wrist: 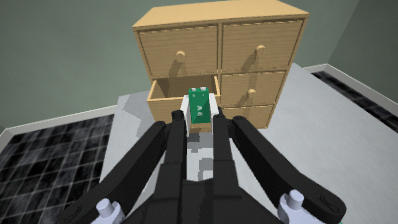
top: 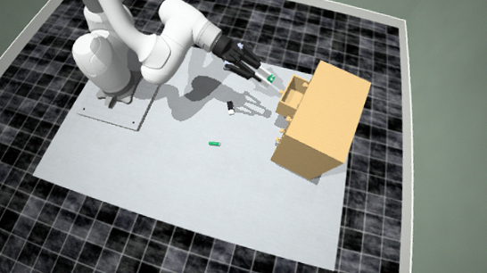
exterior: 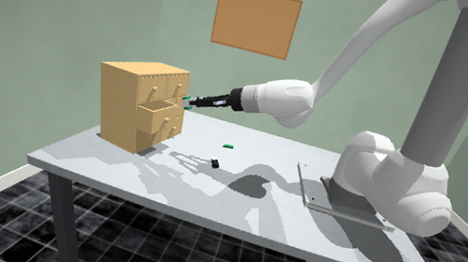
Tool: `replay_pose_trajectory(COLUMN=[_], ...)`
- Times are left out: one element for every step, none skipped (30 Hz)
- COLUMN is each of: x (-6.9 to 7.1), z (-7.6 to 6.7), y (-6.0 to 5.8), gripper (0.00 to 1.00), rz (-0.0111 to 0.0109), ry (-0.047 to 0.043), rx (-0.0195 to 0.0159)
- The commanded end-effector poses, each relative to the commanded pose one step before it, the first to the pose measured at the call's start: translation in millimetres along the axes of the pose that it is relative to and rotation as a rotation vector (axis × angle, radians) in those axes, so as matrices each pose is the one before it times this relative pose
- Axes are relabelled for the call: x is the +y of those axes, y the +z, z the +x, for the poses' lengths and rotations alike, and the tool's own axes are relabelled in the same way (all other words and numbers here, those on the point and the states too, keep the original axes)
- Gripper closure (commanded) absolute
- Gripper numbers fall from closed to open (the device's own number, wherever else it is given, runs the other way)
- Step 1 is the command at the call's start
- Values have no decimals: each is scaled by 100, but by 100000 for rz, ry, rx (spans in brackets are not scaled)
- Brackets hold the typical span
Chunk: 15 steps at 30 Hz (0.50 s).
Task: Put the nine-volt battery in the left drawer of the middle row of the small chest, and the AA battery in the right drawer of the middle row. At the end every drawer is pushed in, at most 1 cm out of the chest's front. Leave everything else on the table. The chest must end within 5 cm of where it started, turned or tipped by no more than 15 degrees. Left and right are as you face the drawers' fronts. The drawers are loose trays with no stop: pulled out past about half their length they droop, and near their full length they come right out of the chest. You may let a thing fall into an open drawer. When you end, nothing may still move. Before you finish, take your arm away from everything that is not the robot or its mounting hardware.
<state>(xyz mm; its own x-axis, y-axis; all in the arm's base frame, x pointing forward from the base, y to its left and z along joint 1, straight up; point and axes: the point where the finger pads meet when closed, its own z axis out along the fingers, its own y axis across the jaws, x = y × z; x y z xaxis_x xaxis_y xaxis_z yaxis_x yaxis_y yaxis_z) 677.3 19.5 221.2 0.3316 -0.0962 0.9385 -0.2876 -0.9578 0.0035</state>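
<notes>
Wrist view: end effector (wrist: pixel 200 120) grasps the nine-volt battery (wrist: pixel 199 106) near the open drawer (wrist: pixel 165 97); releasing short risks hitting its front lip.

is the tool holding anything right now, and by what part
Yes: the tool is shut on the green nine-volt battery, its fingertips pinching the lower sides while the terminal end points toward the open drawer.

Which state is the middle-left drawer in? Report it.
Open and pulled out. The middle-left drawer juts from the chest, cavity showing, while the gripper holds the nine-volt battery before it.
</notes>
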Motion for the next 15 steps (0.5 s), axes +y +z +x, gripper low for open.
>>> replay_pose_trajectory(x=[-10, 0, 0, 0, 0, 0, 0, 0, 0, 0, 0, 0, 0, 0, 0], z=[389, 147, 146, 146, 145, 143, 142, 139, 0, 0, 137, 134, 131, 128, 124], y=[1060, 403, 402, 400, 398, 394, 389, 383, 0, 0, 376, 368, 359, 350, 339], gripper=[86, 86, 86, 86, 86, 86, 86, 86, 86, 86, 86, 86, 86, 86, 86], rz=[33, 0, 0, 0, 0, 0, 0, 0, 0, 0, 0, 0, 0, 0, 0], ry=[17, 0, 0, 0, 0, 0, 0, 0, 0, 0, 0, 0, 0, 0, 0], rx=[15, 0, 0, 0, 0, 0, 0, 0, 0, 0, 0, 0, 0, 0, 0])
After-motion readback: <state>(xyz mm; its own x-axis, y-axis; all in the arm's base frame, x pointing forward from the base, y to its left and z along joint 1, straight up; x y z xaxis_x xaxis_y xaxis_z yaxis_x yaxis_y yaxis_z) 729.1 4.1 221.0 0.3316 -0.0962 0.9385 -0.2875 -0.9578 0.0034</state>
